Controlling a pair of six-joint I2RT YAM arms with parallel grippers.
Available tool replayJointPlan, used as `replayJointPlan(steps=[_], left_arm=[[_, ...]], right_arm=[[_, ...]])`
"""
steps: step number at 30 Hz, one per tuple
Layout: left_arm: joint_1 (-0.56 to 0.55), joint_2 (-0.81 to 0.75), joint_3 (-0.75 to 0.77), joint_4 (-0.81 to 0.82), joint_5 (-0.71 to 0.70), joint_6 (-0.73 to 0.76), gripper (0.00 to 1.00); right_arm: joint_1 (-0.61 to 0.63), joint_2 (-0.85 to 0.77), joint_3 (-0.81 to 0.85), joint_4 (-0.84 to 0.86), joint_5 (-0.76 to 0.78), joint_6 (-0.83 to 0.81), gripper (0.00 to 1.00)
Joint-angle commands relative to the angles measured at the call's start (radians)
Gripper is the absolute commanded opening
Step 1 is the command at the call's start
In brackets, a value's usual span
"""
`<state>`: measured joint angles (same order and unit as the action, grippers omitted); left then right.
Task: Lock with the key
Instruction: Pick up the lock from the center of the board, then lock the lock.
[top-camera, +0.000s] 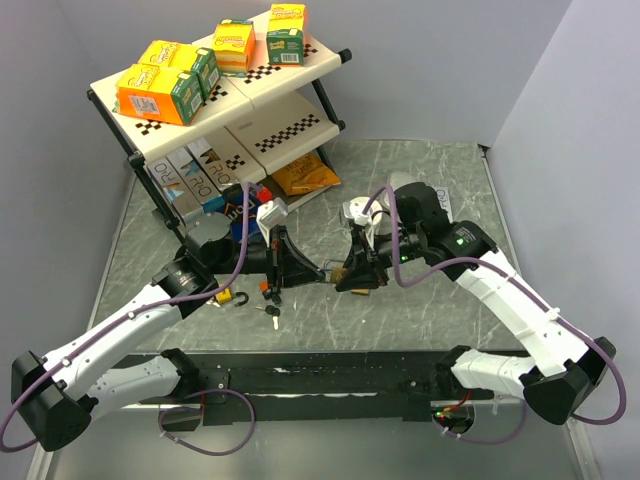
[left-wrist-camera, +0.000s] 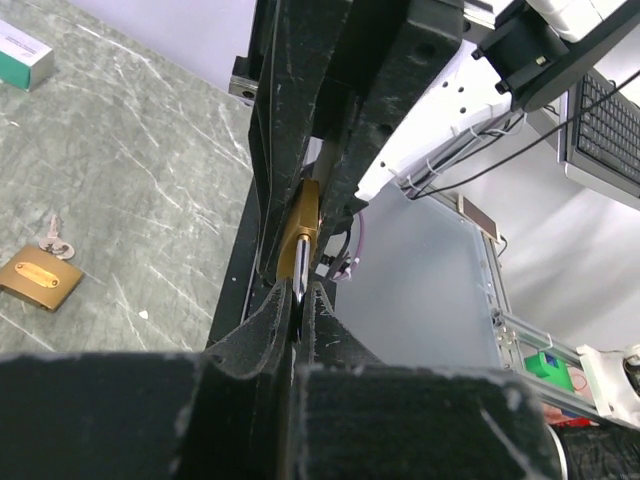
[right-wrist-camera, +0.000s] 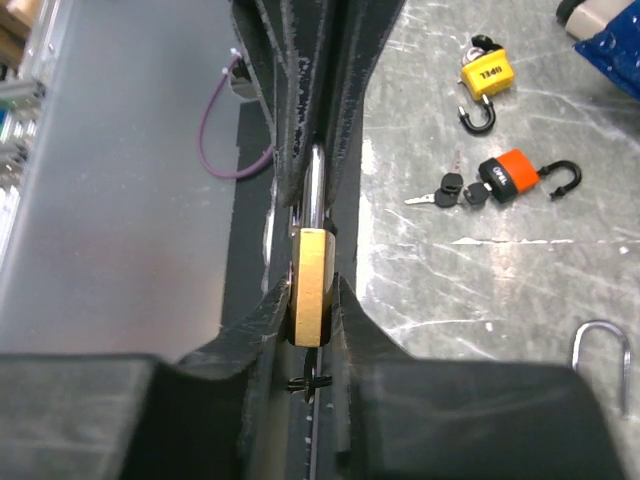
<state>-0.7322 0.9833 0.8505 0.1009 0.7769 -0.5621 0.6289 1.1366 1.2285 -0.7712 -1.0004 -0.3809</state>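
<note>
Closest to us, the right end effector (right-wrist-camera: 315, 305) is clamped on the body of a brass padlock (right-wrist-camera: 313, 285), seen edge-on. Its steel shackle (right-wrist-camera: 315, 190) points away into the fingers of the left end effector (left-wrist-camera: 298, 305), which is closed on a sliver of bright metal just short of the brass. We take that metal for the shackle, though a key blade cannot be ruled out. A small dark piece (right-wrist-camera: 309, 384) under the lock's body may be a key in the keyway, but it is too dim for us to say.

We judge the task midway. The lock is held off the surface (top-camera: 420, 180) from both sides, but we cannot tell whether the shackle is seated. The turn of the key looks not yet done.

Both arms reach in from their bases, elbows out, and meet tip to tip over the middle.

Beyond them lie a yellow padlock (right-wrist-camera: 487, 75) and an orange padlock (right-wrist-camera: 510, 175), its shackle open and its keys (right-wrist-camera: 445, 190) beside it. Farthest back stands a shelf rack (top-camera: 300, 75) carrying cartons (top-camera: 165, 85).
</note>
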Motion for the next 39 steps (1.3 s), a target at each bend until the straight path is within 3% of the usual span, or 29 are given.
replayJointPlan(steps=[1, 4, 9, 22, 29, 35, 39], left_arm=[[0.002, -0.008, 0.018, 0.043, 0.015, 0.008, 0.02], [0.004, -0.023, 0.022, -0.021, 0.001, 0.059, 0.17], [0.008, -0.037, 0.019, -0.098, 0.018, 0.122, 0.27], [0.008, -0.009, 0.055, -0.079, 0.035, 0.168, 0.32], [-0.007, -0.012, 0.067, -0.061, 0.041, 0.171, 0.29], [-0.036, 0.005, 0.078, -0.073, 0.038, 0.186, 0.05], [-0.049, 0.018, 0.074, -0.052, 0.047, 0.154, 0.01]], right_arm=[[0.011, -0.003, 0.043, 0.024, -0.023, -0.012, 0.03], [0.009, -0.008, 0.046, 0.018, -0.012, -0.010, 0.00], [0.009, -0.015, 0.042, 0.020, -0.006, -0.007, 0.00], [0.011, -0.006, 0.037, 0.012, -0.020, -0.012, 0.00], [0.011, -0.005, 0.029, 0.013, -0.017, -0.007, 0.00], [0.011, 0.002, 0.035, 0.029, -0.015, 0.004, 0.00], [0.011, 0.003, 0.037, 0.036, -0.009, 0.002, 0.00]])
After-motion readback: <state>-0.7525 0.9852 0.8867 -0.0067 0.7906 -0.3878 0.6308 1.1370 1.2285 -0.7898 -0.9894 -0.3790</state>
